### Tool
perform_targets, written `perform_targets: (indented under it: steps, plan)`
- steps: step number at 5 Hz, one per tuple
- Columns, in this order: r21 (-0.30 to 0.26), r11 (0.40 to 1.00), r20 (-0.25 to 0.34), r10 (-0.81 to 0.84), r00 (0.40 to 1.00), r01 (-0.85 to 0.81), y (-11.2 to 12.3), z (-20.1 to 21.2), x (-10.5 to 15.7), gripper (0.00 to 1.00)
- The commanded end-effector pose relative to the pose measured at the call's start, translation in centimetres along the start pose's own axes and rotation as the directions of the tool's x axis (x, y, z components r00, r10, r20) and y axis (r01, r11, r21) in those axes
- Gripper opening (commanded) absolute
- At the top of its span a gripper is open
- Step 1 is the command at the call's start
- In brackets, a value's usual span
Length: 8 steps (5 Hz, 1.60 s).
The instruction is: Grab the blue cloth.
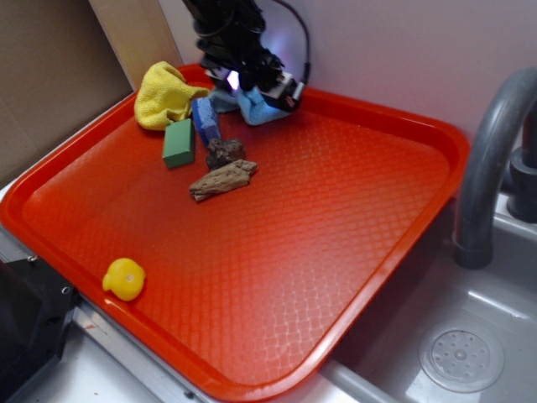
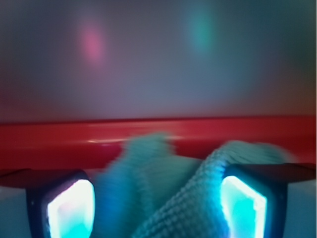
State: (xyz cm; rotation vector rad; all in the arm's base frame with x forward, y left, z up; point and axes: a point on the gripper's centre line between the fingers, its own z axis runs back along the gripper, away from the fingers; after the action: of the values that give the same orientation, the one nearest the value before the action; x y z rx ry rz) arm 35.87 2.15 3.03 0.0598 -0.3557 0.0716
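Observation:
The blue cloth (image 1: 253,107) is a pale grey-blue terry rag bunched at the back of the red tray (image 1: 352,210), close to its far rim. My gripper (image 1: 242,87) is down on it from above. In the wrist view the blue cloth (image 2: 163,193) fills the whole gap of the gripper (image 2: 157,198). It rises in folds, touches both lit fingers (image 2: 69,208) and runs on behind the right one. The jaws stand partly apart, pressed against the fabric.
Left of the gripper lie a yellow cloth (image 1: 164,94), a bright blue sponge block (image 1: 205,120) and a green block (image 1: 179,143). A dark lump (image 1: 225,152) and a piece of wood (image 1: 222,180) sit mid-tray, a yellow toy (image 1: 124,279) at the front left. A sink and faucet (image 1: 491,168) are on the right.

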Motion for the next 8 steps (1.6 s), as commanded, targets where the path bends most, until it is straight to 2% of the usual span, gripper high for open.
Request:
perform_targets:
  steps: [1, 2, 3, 4, 5, 6, 7, 8]
  plan:
    - [0.016, 0.997, -0.001, 0.076, 0.997, -0.076, 2.8, 0.5, 1.8, 0.0]
    - [0.015, 0.997, 0.012, 0.076, 0.997, -0.076, 3.1, 1.2, 1.6, 0.0]
    - [-0.016, 0.998, 0.008, 0.067, 0.998, -0.067, 3.0, 1.6, 1.4, 0.0]
    - [-0.003, 0.999, -0.058, 0.041, 0.997, -0.041, 2.8, 2.1, 1.2, 0.0]
    - [-0.074, 0.997, -0.155, 0.015, 0.988, -0.027, 0.5, 8.2, -0.7, 0.0]
    - [-0.161, 0.986, -0.086, -0.048, 0.995, 0.033, -2.4, 14.4, -2.9, 0.0]
    - [-0.229, 0.964, -0.065, -0.153, 0.986, 0.135, -3.8, 20.5, -4.5, 0.0]
    - [-0.406, 0.878, -0.099, -0.32, 0.942, 0.255, -4.2, 26.2, -4.5, 0.0]
